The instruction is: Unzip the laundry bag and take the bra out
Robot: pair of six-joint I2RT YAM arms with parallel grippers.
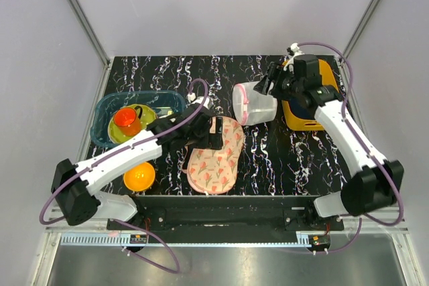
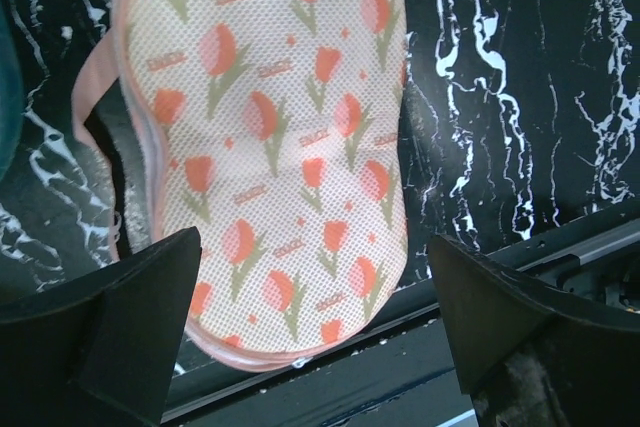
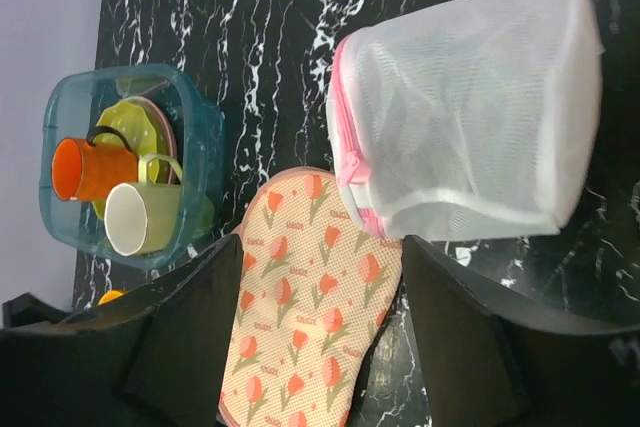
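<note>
Left jaws gape over floral pad; right jaws gape beside laundry bag, teal bin nearby.

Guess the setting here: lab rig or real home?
Likely a lab test cell: bare walls with metal framing, the arms' bolted base rail, staged props like the laundry bag and a bin of cups.

Open tabletop right of floral pad; laundry bag flanked by yellow container right, pad near front-left.
</note>
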